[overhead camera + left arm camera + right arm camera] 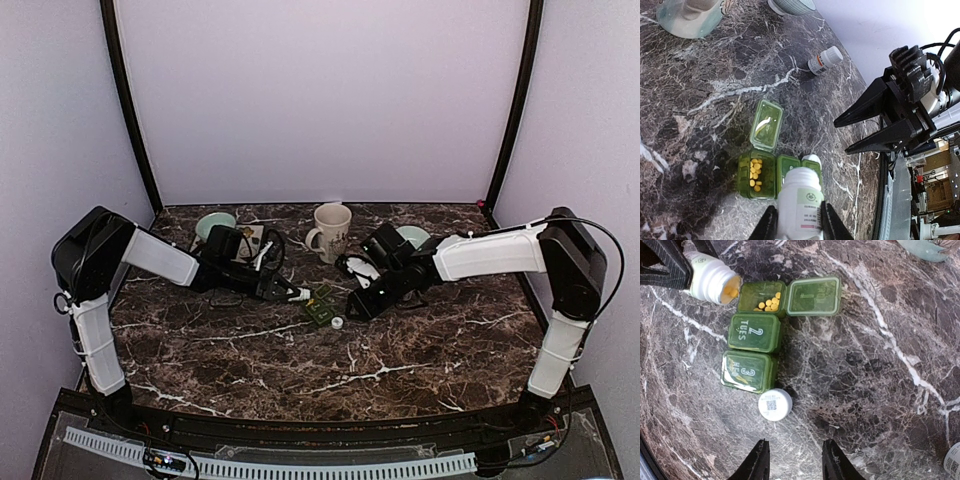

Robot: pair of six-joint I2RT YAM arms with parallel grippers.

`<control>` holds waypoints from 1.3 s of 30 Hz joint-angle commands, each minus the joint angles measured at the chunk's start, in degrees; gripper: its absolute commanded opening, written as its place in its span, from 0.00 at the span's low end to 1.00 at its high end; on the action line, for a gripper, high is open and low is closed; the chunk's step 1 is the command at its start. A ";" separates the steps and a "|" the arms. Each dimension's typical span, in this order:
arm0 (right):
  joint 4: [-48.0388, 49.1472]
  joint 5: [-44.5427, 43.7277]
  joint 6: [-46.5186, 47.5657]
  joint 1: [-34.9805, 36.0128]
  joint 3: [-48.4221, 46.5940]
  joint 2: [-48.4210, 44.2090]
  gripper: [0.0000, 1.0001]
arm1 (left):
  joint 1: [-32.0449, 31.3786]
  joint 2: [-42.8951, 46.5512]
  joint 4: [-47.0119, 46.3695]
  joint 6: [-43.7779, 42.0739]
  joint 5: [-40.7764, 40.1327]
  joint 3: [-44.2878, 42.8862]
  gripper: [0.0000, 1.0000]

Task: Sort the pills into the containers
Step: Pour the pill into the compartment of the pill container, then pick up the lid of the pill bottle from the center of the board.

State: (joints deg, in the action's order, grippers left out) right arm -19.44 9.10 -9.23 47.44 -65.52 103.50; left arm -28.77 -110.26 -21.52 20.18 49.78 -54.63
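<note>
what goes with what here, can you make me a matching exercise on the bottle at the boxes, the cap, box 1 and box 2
Things:
1. bottle
2. cap
3. box 1
4. box 2

States:
A. lid shut
B. held in the left gripper
C. lying loose on the table
D. lid open, yellow pills inside

Pairs: 1-B, 2-C, 3-D, 4-A

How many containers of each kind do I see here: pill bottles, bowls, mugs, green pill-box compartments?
Pill bottles: 2
Bowls: 2
Mugs: 1
Green pill-box compartments: 3
Total: 8
</note>
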 commanded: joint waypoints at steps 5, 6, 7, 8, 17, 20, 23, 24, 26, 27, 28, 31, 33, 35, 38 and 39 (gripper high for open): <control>0.50 -1.56 -0.03 0.64 -2.64 0.64 0.37 | 0.49 3.53 -9.11 4.30 2.98 3.34 0.02; 0.51 -1.67 -0.20 0.64 -2.72 0.72 0.37 | 0.48 3.68 -9.74 4.64 3.18 3.62 0.02; 0.45 -1.77 -0.45 0.64 -2.89 0.85 0.38 | 0.52 3.80 -10.60 5.07 3.39 4.00 0.01; 0.38 -1.91 -0.56 0.68 -2.99 0.91 0.39 | 0.55 4.03 -11.41 5.56 3.50 4.34 0.02; -1.86 -4.42 0.21 1.99 -5.44 2.37 0.44 | 0.75 5.59 -22.54 12.44 5.69 8.53 0.02; -2.87 -5.16 0.50 2.73 -6.68 3.46 0.45 | 0.81 5.90 -25.44 14.45 6.56 9.44 0.02; -3.85 -5.82 0.74 3.38 -7.70 4.34 0.45 | 0.80 6.40 -28.80 16.56 7.23 10.73 0.02; -4.09 -5.99 0.88 3.64 -7.88 4.54 0.45 | 0.86 6.53 -30.14 17.48 7.54 11.22 0.02; -4.66 -6.46 1.08 4.15 -8.21 4.87 0.45 | 0.83 6.71 -33.59 20.46 8.44 12.12 0.01; -4.95 -6.85 1.27 4.48 -8.54 5.13 0.45 | 0.88 6.80 -35.67 21.72 8.78 12.67 0.02; -5.36 -7.21 1.32 4.72 -8.83 5.39 0.45 | 0.85 6.95 -37.42 23.11 9.01 13.15 0.02; -5.81 -7.89 1.35 5.33 -9.43 5.88 0.45 | 0.94 7.23 -43.85 27.17 9.63 14.58 0.02; -5.72 -8.17 1.11 5.42 -9.37 5.84 0.45 | 0.99 7.32 -47.49 29.56 9.97 15.55 0.02; -5.76 -8.18 0.97 5.47 -9.44 5.90 0.45 | 1.06 7.42 -50.77 31.96 10.38 16.34 0.02; -6.00 -8.23 0.82 5.63 -9.45 5.92 0.45 | 1.18 7.48 -55.86 35.57 11.01 17.23 0.02; -6.10 -8.29 0.80 5.60 -9.46 5.92 0.45 | 1.19 7.51 -57.30 36.74 11.16 17.47 0.02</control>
State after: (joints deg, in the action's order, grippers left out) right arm -24.99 1.98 -8.43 52.45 -73.49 109.03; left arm -28.08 -105.23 -67.88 50.54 58.83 -38.44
